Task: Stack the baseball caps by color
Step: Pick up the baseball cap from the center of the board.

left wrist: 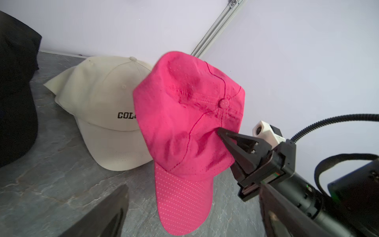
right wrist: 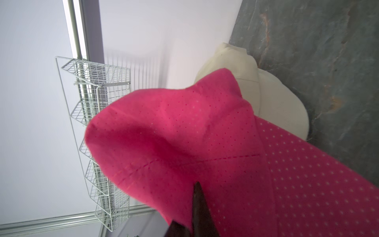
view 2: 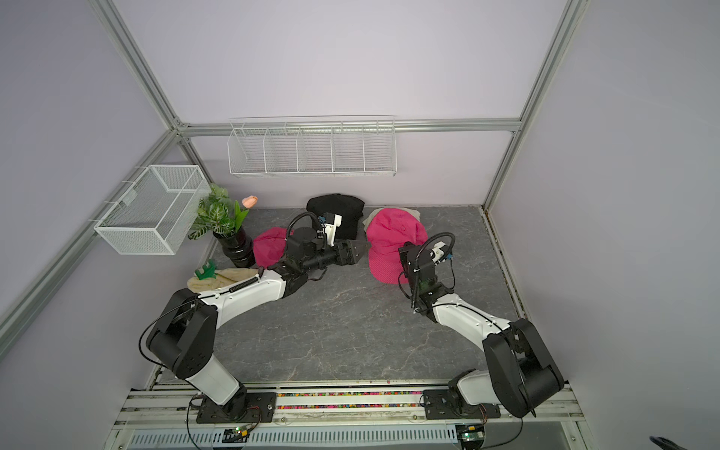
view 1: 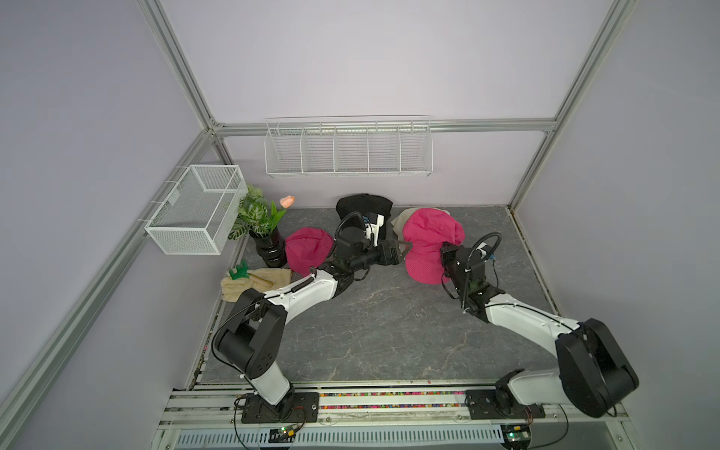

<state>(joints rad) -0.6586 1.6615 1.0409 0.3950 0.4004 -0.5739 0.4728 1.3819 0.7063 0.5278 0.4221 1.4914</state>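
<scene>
My right gripper (view 1: pixel 444 249) is shut on the crown of a hot pink baseball cap (view 1: pixel 428 241), which hangs tilted with its dotted brim down near the table. The pinch shows in the left wrist view (left wrist: pixel 220 131) and in the right wrist view (right wrist: pixel 192 205). My left gripper (view 1: pixel 407 249) stands open just left of this cap, and its brim (left wrist: pixel 184 205) shows between the wide fingers (left wrist: pixel 106 213). A cream "COLORADO" cap (left wrist: pixel 102 98) lies behind it. Black caps (view 1: pixel 364 206) sit at the back wall. A second pink cap (view 1: pixel 307 249) lies behind the left arm.
A plant in a black vase (view 1: pixel 269 241) stands at the back left. In front of it lies a cream towel with a green toy (view 1: pixel 253 278). A mesh basket (view 1: pixel 195 208) hangs on the left wall, and a wire rack (view 1: pixel 348 150) hangs on the back wall.
</scene>
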